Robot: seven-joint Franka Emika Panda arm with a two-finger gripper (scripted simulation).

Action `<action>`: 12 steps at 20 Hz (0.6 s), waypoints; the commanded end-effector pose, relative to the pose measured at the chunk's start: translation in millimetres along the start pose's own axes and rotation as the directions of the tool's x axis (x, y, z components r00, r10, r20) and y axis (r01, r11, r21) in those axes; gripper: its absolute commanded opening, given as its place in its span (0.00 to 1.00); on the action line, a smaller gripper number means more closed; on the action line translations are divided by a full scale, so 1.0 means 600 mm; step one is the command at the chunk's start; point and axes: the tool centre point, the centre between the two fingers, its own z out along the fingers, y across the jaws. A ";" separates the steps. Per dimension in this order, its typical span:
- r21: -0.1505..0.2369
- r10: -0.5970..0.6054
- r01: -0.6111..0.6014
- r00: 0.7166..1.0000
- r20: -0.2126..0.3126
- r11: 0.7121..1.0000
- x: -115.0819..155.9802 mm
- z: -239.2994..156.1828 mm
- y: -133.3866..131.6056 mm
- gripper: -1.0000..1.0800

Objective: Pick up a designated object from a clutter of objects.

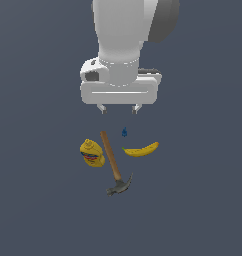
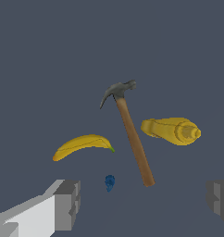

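Observation:
The tiny dark-blue item (image 1: 124, 132) lies on the dark floor just behind the banana (image 1: 141, 150). It also shows in the wrist view (image 2: 109, 182), small and rounded. Next to it are the wooden-handled claw hammer (image 1: 112, 160) and the yellow mustard bottle (image 1: 92, 153) with a blue label. My gripper (image 1: 119, 108) hangs above the blue item, open and empty. In the wrist view the gripper (image 2: 144, 203) has its fingertips (image 2: 67, 203) wide apart, with the blue item between them and closer to one finger.
In the wrist view the hammer (image 2: 132, 139) lies between the banana (image 2: 81, 146) and the mustard bottle (image 2: 171, 130). Its handle end is close to the blue item. The floor is a plain dark grey surface.

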 end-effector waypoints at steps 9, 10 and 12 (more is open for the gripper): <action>0.018 -0.026 0.026 1.000 0.011 0.999 0.003 0.003 -0.051 0.96; 0.019 -0.028 0.028 1.000 0.011 0.999 0.003 0.002 -0.054 0.96; 0.019 -0.028 0.028 1.000 0.011 0.999 0.003 0.002 -0.053 0.96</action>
